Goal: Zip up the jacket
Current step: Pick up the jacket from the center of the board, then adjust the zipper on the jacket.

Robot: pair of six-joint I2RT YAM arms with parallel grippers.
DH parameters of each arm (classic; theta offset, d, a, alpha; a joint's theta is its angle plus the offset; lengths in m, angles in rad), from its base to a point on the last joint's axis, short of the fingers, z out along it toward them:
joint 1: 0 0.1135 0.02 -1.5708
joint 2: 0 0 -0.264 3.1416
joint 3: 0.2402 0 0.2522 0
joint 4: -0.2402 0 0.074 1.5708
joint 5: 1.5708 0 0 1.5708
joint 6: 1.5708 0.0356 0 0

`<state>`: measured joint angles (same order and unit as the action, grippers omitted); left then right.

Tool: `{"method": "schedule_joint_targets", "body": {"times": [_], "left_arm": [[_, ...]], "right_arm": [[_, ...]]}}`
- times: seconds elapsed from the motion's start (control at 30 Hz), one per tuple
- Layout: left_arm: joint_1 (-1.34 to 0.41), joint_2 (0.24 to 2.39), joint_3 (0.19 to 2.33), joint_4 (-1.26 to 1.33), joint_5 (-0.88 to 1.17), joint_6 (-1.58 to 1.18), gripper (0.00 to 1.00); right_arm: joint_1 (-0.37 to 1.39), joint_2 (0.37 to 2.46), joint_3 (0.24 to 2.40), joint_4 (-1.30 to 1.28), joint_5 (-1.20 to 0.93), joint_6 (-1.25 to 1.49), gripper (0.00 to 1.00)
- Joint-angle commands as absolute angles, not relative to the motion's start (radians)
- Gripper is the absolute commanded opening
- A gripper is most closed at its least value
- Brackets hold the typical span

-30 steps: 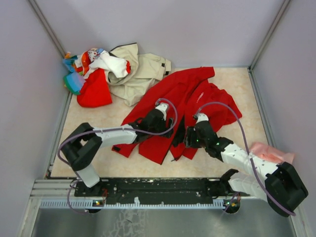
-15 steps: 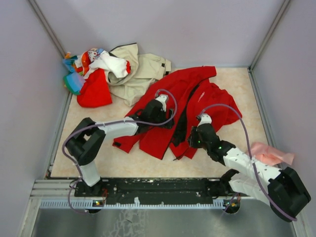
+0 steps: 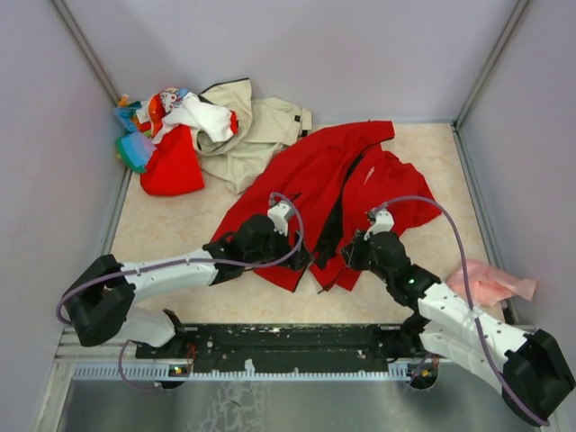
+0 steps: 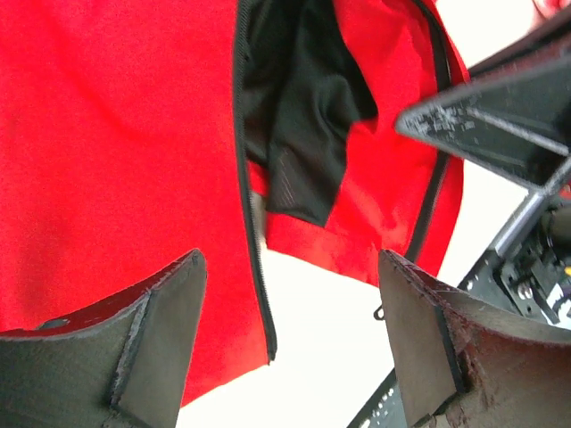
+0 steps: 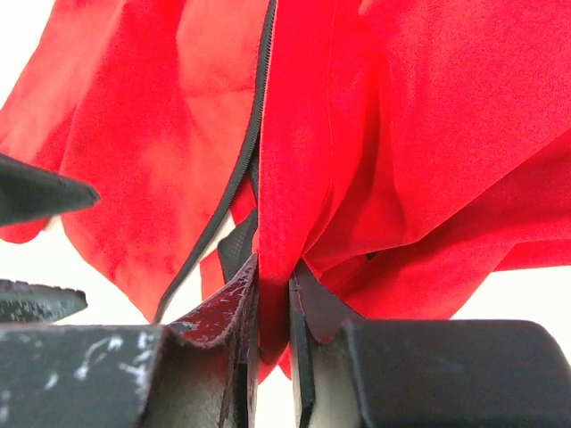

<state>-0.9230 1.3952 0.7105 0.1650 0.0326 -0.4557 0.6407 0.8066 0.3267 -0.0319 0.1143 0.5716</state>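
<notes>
Top external view: large bright red fabric jacket (image 3: 328,166) with black front zipper lies unzipped, just right of crumpled beige jacket (image 3: 256,126). Left gripper (image 4: 287,257) gapes wide, holding nothing; right gripper (image 5: 275,267) is clamped on the red jacket's front edge

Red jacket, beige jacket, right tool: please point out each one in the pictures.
Red jacket (image 3: 310,171): top external view, on its front panel.
Beige jacket (image 3: 265,126): top external view, on its body.
Right tool (image 5: 275,285): right wrist view, between its fingertips.

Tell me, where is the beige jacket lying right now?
In the top view, the beige jacket lies crumpled toward the back left, between the pile of mixed clothes in the corner and the red jacket.
</notes>
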Motion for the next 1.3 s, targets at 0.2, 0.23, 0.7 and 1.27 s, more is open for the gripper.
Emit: {"method": "schedule_joint_targets", "body": {"times": [0.2, 0.23, 0.7, 1.27], "left_arm": [[-1.041, 1.357, 0.622, 0.334, 0.079, -0.475, 0.83], [-1.052, 1.364, 0.625, 0.344, 0.080, -0.472, 0.83], [-1.107, 1.388, 0.651, 0.391, 0.054, -0.480, 0.83], [-1.109, 1.483, 0.724, 0.368, 0.031, -0.521, 0.72]], "right_arm": [[0.652, 0.677, 0.290, 0.149, 0.072, 0.658, 0.11], [0.652, 0.670, 0.286, 0.163, 0.064, 0.665, 0.10], [0.652, 0.667, 0.251, 0.347, -0.049, 0.770, 0.07], [0.655, 0.782, 0.249, 0.412, -0.078, 0.795, 0.07]]}}
